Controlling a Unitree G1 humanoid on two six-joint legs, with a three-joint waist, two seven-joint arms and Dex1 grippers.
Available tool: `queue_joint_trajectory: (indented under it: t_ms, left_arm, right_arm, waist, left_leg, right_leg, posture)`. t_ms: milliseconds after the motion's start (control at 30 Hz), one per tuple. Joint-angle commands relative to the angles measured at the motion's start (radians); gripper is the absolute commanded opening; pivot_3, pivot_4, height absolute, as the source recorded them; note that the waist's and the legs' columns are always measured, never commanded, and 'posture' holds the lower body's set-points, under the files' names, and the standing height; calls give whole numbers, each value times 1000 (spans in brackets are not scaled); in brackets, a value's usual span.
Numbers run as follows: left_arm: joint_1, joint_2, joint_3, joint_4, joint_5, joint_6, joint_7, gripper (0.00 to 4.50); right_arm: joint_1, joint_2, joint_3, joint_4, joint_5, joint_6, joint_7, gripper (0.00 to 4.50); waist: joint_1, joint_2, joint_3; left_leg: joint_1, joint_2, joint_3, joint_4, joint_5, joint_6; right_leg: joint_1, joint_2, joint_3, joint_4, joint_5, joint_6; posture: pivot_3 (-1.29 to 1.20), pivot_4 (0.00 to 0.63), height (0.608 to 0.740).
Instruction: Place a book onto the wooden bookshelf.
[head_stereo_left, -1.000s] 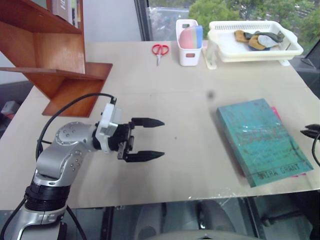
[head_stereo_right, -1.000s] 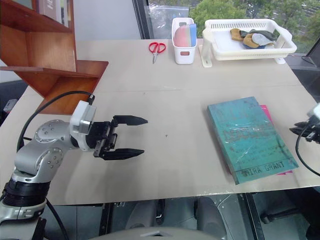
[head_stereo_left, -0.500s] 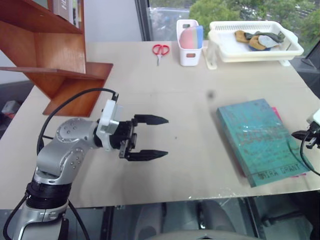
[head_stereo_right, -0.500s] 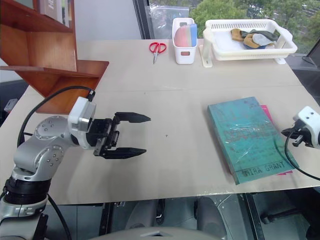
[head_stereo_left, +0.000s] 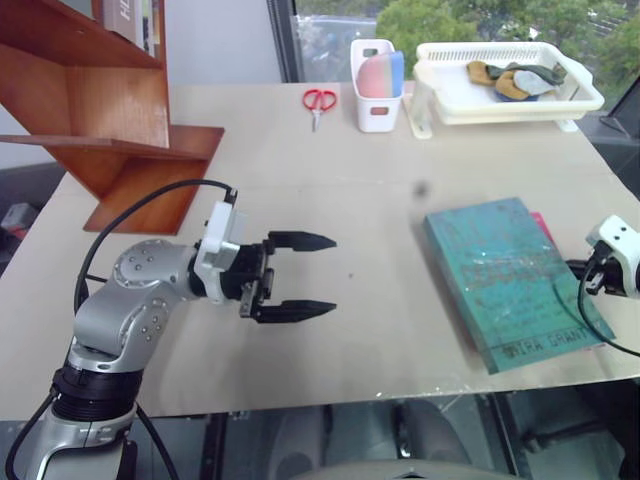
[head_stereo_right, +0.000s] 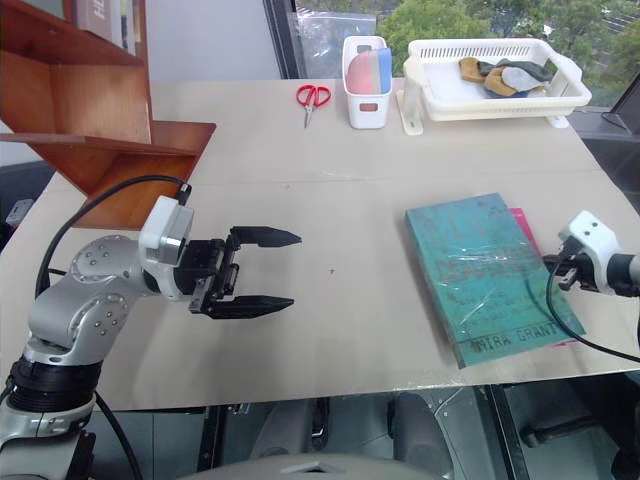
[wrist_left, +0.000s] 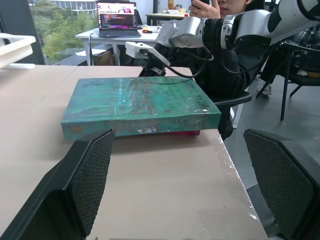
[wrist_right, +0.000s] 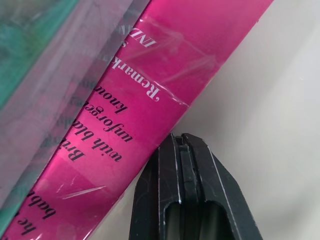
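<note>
Teal book (head_stereo_right: 482, 275) lies flat at the table's right atop a pink book (wrist_right: 165, 80), where the closed, empty right gripper (wrist_right: 185, 145) is shoving both away from the right edge; left gripper (head_stereo_left: 300, 276) waits wide open.

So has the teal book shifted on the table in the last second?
Yes. The book has slid toward the left gripper, away from the table's right edge, with the shut right gripper at its right side.

I see thick teal-green hardcover book (head_stereo_right: 488, 272) flat on table, atop pink book | reddish-brown wooden bookshelf (head_stereo_left: 105, 120) at far left
</note>
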Motion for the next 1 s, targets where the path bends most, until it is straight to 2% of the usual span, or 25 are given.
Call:
queue_joint_trajectory:
  t_ms: [33, 333, 500, 767, 1000]
  left_arm:
    - [-6, 11, 15, -18, -7, -4, -1, 4500]
    - [29, 26, 16, -45, -13, 10, 3, 4500]
    - [51, 40, 21, -62, -22, 22, -3, 4500]
    - [63, 32, 16, -58, -22, 15, -3, 4500]
    - [38, 29, 9, -28, -17, 12, -21, 4500]
  right_arm:
    - [25, 18, 23, -89, 27, 80, 29, 70]
    - [52, 64, 54, -272, 51, 309, -5, 70]
    - [130, -2, 17, -326, 58, 347, -2, 70]
    - [349, -108, -82, -438, 128, 387, 19, 70]
    - [406, -45, -63, -597, 214, 490, -16, 70]
  waist:
    - [0, 0, 0]
    - [-4, -3, -1]
    - [2, -4, -2]
    - [30, -6, -3]
    - [22, -10, -5]
  left_leg:
    - [0, 0, 0, 0, 0, 0]
    - [2, 1, 1, 0, 0, 0]
    - [3, 1, 3, 0, 0, 0]
    - [3, 0, 3, 0, 0, 0]
    - [5, 1, 4, 0, 0, 0]
  right_leg:
    - [0, 0, 0, 0, 0, 0]
    - [0, 1, 2, 2, 0, 0]
    - [0, 1, 3, 3, 0, 0]
    - [1, 0, 3, 2, -1, 0]
    - [1, 0, 4, 2, -1, -1]
  posture:
    - [0, 150, 740]
    - [0, 150, 740]
    - [0, 150, 740]
    - [0, 150, 740]
    - [0, 150, 740]
